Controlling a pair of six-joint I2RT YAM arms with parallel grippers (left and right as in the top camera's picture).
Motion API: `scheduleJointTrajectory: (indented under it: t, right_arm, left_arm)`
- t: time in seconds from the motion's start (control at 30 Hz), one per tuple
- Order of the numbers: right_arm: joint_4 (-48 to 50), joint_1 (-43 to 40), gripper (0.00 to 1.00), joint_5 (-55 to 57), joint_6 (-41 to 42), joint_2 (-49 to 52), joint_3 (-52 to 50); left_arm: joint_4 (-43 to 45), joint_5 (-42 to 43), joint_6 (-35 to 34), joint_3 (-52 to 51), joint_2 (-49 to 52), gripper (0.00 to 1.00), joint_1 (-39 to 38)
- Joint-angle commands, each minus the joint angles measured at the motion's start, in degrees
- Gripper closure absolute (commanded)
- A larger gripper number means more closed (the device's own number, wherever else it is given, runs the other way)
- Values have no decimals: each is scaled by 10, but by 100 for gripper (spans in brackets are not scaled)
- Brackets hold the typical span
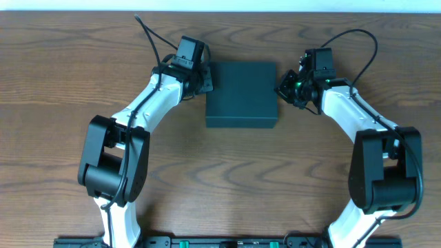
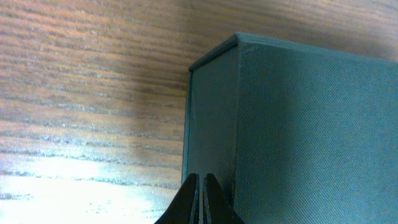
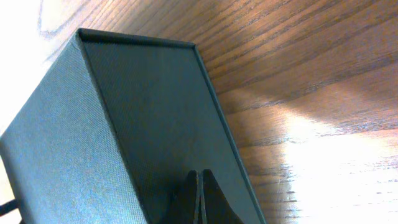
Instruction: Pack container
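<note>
The dark teal-green container [image 1: 241, 94] sits on the wooden table at the centre back, its flat lid down. My left gripper [image 1: 206, 81] is shut, its tips against the container's left side wall near the far corner. In the left wrist view its dark fingers [image 2: 200, 186] meet in front of the container [image 2: 298, 124]. My right gripper [image 1: 281, 87] is shut too, at the container's right side wall. The right wrist view shows its closed tips [image 3: 200, 183] lying against the container's side [image 3: 155, 112]. Nothing is held by either.
Wood-grain table [image 1: 227, 179] all round the container. Both arms reach in from the front, the left arm's base [image 1: 114, 162] and the right arm's base [image 1: 386, 169] standing near the front edge. A pale wall strip runs along the table's far edge.
</note>
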Motion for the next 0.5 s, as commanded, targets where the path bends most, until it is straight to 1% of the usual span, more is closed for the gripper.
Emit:
scheduleJointTrajectory:
  t: [0.0,0.3,0.47]
  right_arm:
    - [-1,21,99,-40,8,0,3]
    - [-1,21,99,-32,8,0,3]
    - [0,13,98,-27,8,0,3]
  left_arm:
    - [8,17,-7,3,8,94,-8]
    - [-3,4,-2,3,8,94,-8]
    - [0,-60,-2,5,7,94,-3]
